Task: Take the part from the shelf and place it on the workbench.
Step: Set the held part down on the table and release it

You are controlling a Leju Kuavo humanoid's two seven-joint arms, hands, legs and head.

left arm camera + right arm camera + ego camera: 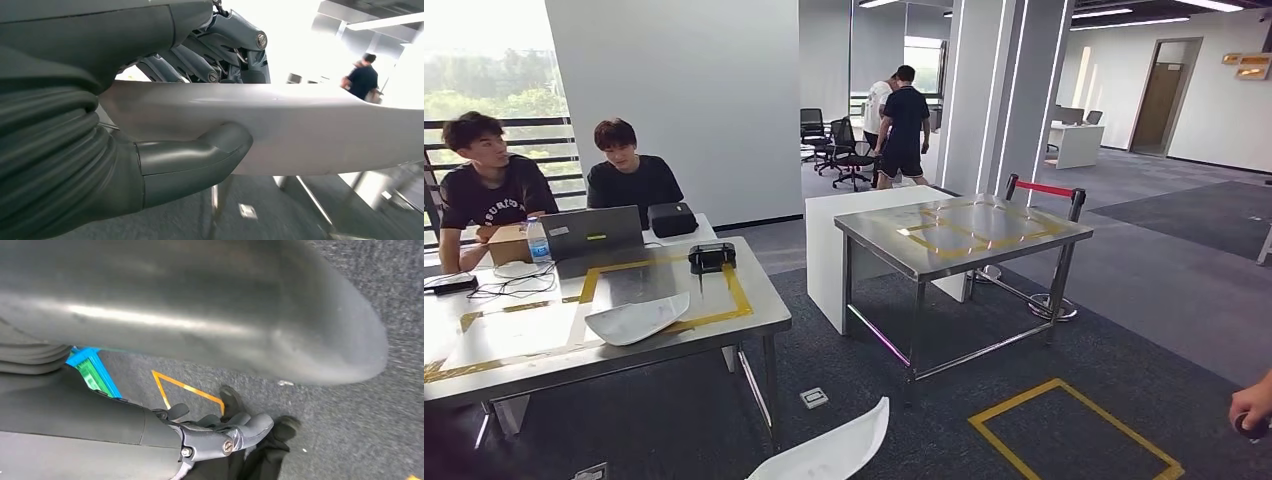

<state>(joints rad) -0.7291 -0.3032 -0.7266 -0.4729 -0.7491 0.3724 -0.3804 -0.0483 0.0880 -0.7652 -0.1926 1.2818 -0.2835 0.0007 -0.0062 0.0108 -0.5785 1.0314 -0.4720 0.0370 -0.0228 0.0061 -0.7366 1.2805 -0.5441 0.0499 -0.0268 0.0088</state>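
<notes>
Left hand point(165, 150) clamped on the white part point(300, 130): thick thumb point(200, 160) pressed across one broad face, dark fingers point(200, 65) wrapped over the opposite side. In the wrist view the part's long axis runs crosswise, from the hand at the left across to the right edge. In the head view its free end point(829, 450) pokes up at the bottom of the frame, tip aimed forward and to the right, carried above the carpet, not resting on anything.

Right hand point(225, 435) hangs low over the dark carpet, fingers loosely curled inward; nothing visible in it, though whether it is fully closed I cannot tell for sure. So the left hand alone carries the load.

Nearest surface: a steel table point(754, 310) to the left front, marked with yellow tape, where a second white part point(636, 318) already lies. Two people sit behind it with a laptop point(594, 232). Another steel table point(1024, 245), also taped, stands farther ahead to the right.

Judgement: the near table lies on the carrying arm's side, so the set-down means swinging the part's tip left toward it.
</notes>
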